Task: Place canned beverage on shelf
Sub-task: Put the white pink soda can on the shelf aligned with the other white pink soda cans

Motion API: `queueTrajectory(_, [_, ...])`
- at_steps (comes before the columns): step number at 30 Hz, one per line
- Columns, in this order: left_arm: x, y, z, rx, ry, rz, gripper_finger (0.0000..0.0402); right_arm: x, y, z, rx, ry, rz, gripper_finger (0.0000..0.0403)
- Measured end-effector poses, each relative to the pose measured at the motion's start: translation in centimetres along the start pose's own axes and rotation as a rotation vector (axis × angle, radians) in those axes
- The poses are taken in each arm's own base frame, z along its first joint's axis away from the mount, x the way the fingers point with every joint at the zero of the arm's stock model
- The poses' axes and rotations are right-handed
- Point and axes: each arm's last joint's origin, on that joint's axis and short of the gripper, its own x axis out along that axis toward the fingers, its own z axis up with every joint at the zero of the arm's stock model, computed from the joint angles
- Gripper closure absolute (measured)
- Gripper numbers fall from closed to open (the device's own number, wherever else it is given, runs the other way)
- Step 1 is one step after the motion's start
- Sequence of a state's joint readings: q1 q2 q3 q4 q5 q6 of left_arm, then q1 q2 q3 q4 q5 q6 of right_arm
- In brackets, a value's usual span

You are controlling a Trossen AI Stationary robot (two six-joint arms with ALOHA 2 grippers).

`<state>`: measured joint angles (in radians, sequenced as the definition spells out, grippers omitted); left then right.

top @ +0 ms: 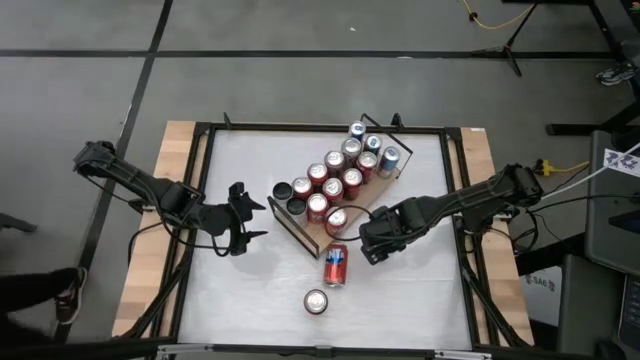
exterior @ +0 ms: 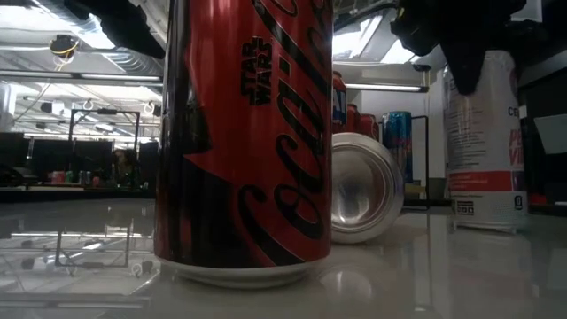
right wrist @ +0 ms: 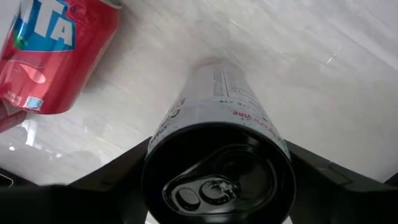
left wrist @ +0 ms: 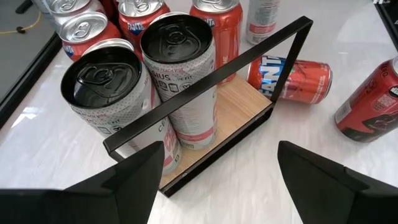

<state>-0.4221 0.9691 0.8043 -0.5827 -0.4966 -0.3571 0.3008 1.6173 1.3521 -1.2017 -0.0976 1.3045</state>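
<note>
Many cans crowd the shelf (top: 300, 234).
Right gripper (right wrist: 217, 186) straddles an upright white can (right wrist: 219, 134) on the table; grip unclear. Left gripper (top: 246, 222) gapes wide beside the shelf.

We see the shelf (left wrist: 239, 109), a light-wood board with a black wire rail (left wrist: 211, 78) at its end. Just inside the rail stand two white black-topped cans (left wrist: 180, 74), with red cans (left wrist: 81, 28) packed behind them. Outside the rail a red Fanta can (left wrist: 298, 78) lies on the white desk (left wrist: 249, 180); another red can (left wrist: 370, 102) stands beyond it. Our left hand (left wrist: 214, 180) hangs open before the rail.
</note>
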Motion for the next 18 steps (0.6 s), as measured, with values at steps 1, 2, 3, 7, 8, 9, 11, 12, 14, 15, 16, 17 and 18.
queueTrajectory(1, [0.00,0.00,0.00,0.000,0.000,0.000,0.0097,0.00,0.00,0.00,0.000,0.000,0.001,0.0115])
queueTrajectory(2, [0.00,0.00,0.00,0.000,0.000,0.000,0.0097,0.00,0.00,0.00,0.000,0.000,0.000,0.0109])
queueTrajectory(3, [0.01,0.00,0.00,0.000,0.000,0.000,0.0097,0.00,0.00,0.00,0.001,0.000,0.000,0.0103])
queueTrajectory(7, [0.01,-0.01,0.00,0.001,0.000,0.000,0.0097,-0.01,0.00,0.01,0.006,-0.004,0.000,0.0087])
queueTrajectory(8, [0.01,0.00,0.00,0.001,0.000,0.000,0.0097,-0.01,-0.01,0.01,0.006,-0.004,0.000,0.0084])
queueTrajectory(9, [0.01,0.00,0.00,0.001,0.000,0.000,0.0097,-0.01,-0.01,0.01,0.006,-0.004,0.000,0.0081])
queueTrajectory(11, [0.01,0.00,0.00,0.001,0.000,0.000,0.0097,-0.01,-0.01,0.01,0.006,-0.004,-0.001,0.0075])
queueTrajectory(12, [0.01,0.00,0.00,0.001,0.000,0.000,0.0097,-0.01,-0.01,0.01,0.006,-0.004,-0.001,0.0073])
queueTrajectory(14, [0.01,0.00,0.00,0.001,0.000,0.000,0.0097,-0.01,-0.01,0.01,0.003,-0.003,0.000,0.0071])
queueTrajectory(15, [0.01,0.00,0.00,0.001,0.000,0.000,0.0097,-0.01,-0.01,0.00,-0.003,0.001,0.000,0.0071])
queueTrajectory(16, [0.01,0.00,0.00,0.001,0.000,0.000,0.0097,-0.01,0.00,-0.01,-0.004,0.004,0.001,0.0071])
queueTrajectory(17, [0.01,0.00,0.00,0.002,0.000,0.000,0.0097,-0.01,0.00,-0.03,-0.003,0.008,0.002,0.0072])
queueTrajectory(18, [0.01,0.00,0.00,0.001,0.000,0.000,0.0097,-0.01,0.00,-0.03,-0.003,0.009,0.003,0.0073])
